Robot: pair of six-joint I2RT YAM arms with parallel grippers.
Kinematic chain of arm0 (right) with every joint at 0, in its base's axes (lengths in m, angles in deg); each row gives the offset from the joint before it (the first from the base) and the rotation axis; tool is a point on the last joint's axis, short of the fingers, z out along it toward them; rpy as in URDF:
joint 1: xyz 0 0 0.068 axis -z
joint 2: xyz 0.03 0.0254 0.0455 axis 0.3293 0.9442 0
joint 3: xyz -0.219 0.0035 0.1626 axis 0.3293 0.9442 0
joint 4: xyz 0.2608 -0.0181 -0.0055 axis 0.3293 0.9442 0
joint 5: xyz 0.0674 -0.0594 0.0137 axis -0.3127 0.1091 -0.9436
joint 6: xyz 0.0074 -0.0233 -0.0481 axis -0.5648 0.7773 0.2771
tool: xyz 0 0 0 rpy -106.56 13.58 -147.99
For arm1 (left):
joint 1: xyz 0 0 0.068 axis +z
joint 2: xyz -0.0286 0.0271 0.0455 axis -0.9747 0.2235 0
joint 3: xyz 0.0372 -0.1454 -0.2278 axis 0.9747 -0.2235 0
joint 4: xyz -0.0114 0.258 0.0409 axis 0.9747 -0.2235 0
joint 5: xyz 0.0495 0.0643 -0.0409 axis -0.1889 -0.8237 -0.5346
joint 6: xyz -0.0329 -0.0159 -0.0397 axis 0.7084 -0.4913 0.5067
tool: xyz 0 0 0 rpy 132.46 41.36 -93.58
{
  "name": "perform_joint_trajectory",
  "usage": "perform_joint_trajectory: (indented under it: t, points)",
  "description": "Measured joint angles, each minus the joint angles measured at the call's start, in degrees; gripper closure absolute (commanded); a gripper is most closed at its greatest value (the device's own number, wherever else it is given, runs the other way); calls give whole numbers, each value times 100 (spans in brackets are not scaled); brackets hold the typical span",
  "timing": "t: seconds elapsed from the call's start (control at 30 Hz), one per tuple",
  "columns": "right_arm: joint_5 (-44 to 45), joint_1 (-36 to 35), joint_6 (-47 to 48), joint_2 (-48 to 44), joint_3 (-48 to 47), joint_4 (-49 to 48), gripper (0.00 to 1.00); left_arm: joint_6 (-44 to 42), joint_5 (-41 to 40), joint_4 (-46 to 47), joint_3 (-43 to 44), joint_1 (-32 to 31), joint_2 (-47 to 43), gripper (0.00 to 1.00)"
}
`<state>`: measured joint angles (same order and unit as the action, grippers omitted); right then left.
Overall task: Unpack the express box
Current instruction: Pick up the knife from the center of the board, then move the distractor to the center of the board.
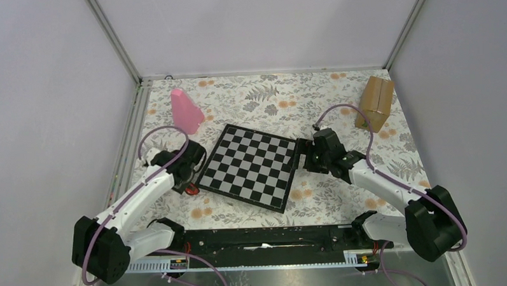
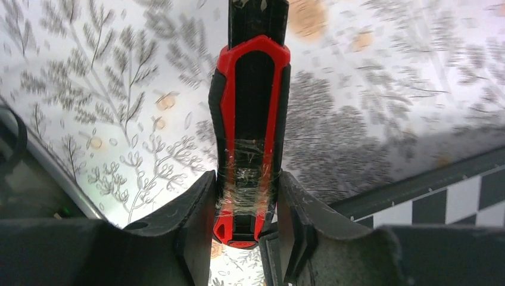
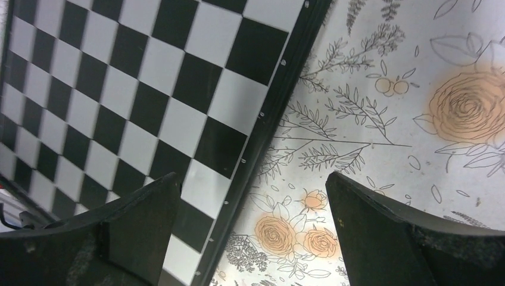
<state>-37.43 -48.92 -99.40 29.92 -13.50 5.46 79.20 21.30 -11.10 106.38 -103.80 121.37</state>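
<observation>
Field notes, landmark: black-and-white square chessboard [image 1: 252, 165], laid at a slant mid-table on the floral-print tablecloth [image 1: 338, 95].

- The small plain brown cardboard express box [image 1: 375, 103] is seen far behind and to the right of the chessboard, near the back right corner, well apart from both arms. It is stood on the cloth with a taped seam down its facing side. Nothing is touching it.
- A pink cone-like object [image 1: 186, 111] is stood behind the chessboard's left corner, close to it but apart.
- The left gripper [image 2: 246, 196] is placed just off the chessboard's left edge, low over the cloth. A red-and-black utility knife [image 2: 253, 107] is pinched between its fingers [image 2: 190, 220], which are pressed against both flanks of the handle near its rounded end. A band of clear tape [image 2: 245, 173] is wrapped round the handle at the grip. The rest of the knife is pointed away from the wrist camera. A corner of the chessboard is visible at the lower right of that view.
- The right gripper [image 3: 253, 190] is held at the chessboard's right edge, spread wide with nothing between the jaws. One finger [image 3: 143, 220] is seen over the chequered squares and the other over the cloth, with the black border of the chessboard running between them.
- Whether the right fingertips are touching the surface cannot be told.
</observation>
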Motion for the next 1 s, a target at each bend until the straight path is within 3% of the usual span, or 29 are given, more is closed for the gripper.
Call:
perform_joint_trajectory:
  t: [0.23, 0.63, 0.8, 1.0]
  points:
    - [24, -173, -264, 492, 229, -356, 1, -1056, -442, 131, 553, 2, 101, 100]
    - [122, -184, -577, 1108, 170, -763, 1, -1241, -800, -446, 304, 4, -417, 100]
    - [234, -229, -575, 1344, 28, -953, 1, -2260, -535, 280, 481, 48, -595, 100]
    - [577, -459, -431, 2096, -623, -1099, 1, -3545, 452, 1456, 1172, 439, -260, 100]
